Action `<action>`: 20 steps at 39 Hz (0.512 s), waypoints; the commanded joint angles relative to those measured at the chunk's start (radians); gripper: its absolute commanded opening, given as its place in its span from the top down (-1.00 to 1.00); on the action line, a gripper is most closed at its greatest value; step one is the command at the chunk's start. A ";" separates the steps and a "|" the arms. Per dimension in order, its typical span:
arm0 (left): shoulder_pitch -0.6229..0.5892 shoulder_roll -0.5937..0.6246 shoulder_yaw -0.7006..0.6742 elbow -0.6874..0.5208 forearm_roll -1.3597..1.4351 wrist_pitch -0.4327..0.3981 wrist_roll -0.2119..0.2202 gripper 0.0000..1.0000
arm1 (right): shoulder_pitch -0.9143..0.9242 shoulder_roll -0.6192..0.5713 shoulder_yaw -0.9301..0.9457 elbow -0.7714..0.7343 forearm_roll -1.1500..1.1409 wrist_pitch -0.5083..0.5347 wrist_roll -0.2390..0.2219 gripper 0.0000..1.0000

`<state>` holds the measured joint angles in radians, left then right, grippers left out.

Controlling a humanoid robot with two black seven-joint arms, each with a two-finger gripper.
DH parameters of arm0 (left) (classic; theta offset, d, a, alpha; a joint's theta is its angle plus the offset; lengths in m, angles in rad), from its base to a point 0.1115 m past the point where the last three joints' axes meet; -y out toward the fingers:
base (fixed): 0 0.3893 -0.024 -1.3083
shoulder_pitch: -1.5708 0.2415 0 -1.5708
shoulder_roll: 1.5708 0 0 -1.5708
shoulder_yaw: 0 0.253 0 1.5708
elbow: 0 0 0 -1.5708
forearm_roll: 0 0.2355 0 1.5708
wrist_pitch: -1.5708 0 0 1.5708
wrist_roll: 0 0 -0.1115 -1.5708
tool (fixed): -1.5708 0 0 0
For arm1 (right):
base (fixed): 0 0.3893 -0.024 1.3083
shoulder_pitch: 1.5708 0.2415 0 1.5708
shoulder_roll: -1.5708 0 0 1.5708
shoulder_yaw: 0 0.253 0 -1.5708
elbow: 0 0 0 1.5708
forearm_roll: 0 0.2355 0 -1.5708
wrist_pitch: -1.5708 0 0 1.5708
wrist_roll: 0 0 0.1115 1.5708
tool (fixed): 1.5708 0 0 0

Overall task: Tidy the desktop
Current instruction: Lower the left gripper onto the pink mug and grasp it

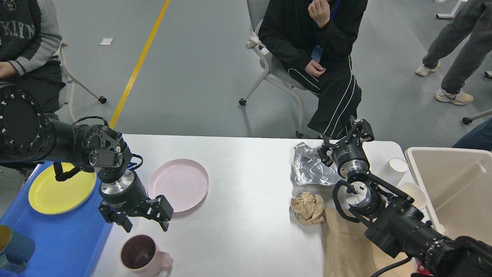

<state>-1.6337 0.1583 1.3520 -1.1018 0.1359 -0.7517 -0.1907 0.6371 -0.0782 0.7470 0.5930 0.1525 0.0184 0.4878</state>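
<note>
The white desktop (pixel 246 215) fills the lower half of the head view. A pink plate (pixel 178 185) lies on its left part. In front of it stands a pink mug (pixel 142 255) with a dark inside. My left gripper (pixel 146 226) hangs open just above the mug's far rim, fingers pointing down, nothing between them. At the right lie crumpled foil (pixel 311 167), a brown paper ball (pixel 308 207) and a flat brown paper bag (pixel 348 250). My right gripper (pixel 348 140) stands open beside the foil's far right edge, holding nothing.
A blue tray (pixel 57 242) at the left holds a yellow plate (pixel 57 192) and a teal cup (pixel 15 252). A beige bin (pixel 457 188) stands at the right, with two white paper cups (pixel 396 166) beside it. People sit beyond the far edge.
</note>
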 commanded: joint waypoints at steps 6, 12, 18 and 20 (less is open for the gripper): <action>0.002 0.000 0.006 -0.084 0.142 0.092 0.111 -0.97 | 0.001 0.000 0.000 0.001 0.001 0.000 0.000 -1.00; 0.002 0.003 0.006 -0.108 0.143 0.109 0.108 -0.97 | 0.001 0.000 0.000 -0.001 -0.001 0.000 0.000 -1.00; 0.002 0.001 0.007 -0.148 0.151 0.118 0.117 -0.97 | 0.001 0.000 0.000 -0.001 -0.001 0.000 0.000 -1.00; 0.003 -0.002 0.007 -0.153 0.149 0.130 0.117 -0.97 | 0.001 0.000 0.000 -0.001 -0.001 0.000 0.000 -1.00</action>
<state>-1.6324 0.1609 1.3575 -1.2399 0.2839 -0.6364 -0.0780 0.6377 -0.0782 0.7470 0.5927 0.1522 0.0184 0.4878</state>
